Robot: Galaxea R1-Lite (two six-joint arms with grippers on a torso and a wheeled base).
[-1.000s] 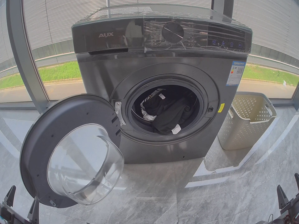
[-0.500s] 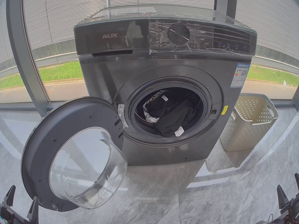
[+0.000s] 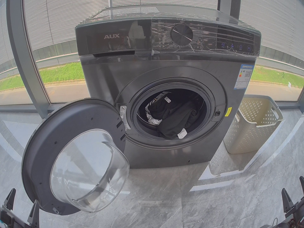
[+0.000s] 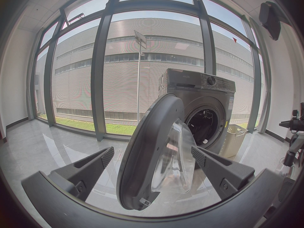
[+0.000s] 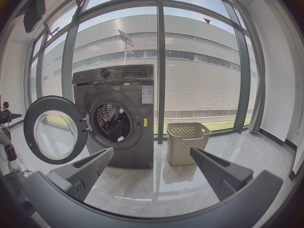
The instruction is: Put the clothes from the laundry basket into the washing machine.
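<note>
My left gripper (image 3: 22,203), at 7 o'clock, gapes empty beside the swung-open door (image 3: 63,136); lifting, I could knock it. The clothes (image 3: 172,117) lie inside the washing machine (image 3: 164,67), and a white end near the opening's edge might slip out. The laundry basket (image 3: 247,133) at 3 o'clock looks empty; my right gripper (image 3: 294,190), at 5, gapes empty too.

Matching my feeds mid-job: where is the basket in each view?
Head: basket on the floor, right of the washer.
Left wrist: basket far off beside the washer, beyond the open door.
Right wrist: basket on the floor beside the washer.
Shared landmark: the open door.
</note>
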